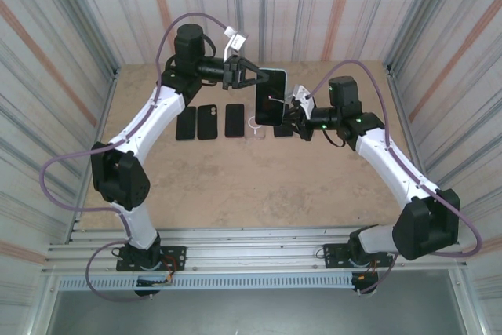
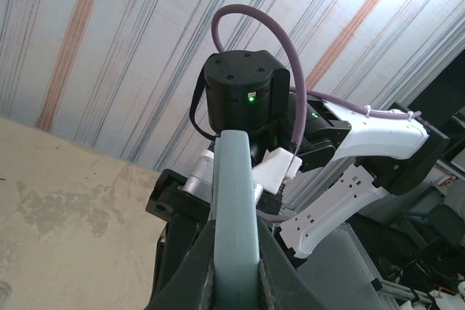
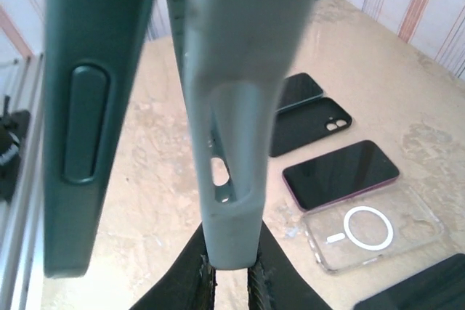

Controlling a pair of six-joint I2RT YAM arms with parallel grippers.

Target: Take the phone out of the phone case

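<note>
We see one phone case [image 1: 271,96] held in the air toward 12 o'clock above the worktop [image 1: 235,186] — long axis running 12 to 6, dark face to the overhead camera. Left fingers [image 2: 190,266] and right fingers [image 3: 180,281] each clamp its pale edge. Beneath lie five items — four dark slabs [image 1: 207,121], one clear case [image 3: 370,226].

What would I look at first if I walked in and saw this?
First, the green phone case held up in the air above the table, pinched on one side by the left gripper and on the other by the right gripper. Then the row of dark phones and a see-through case lying flat on the table below it.
</note>
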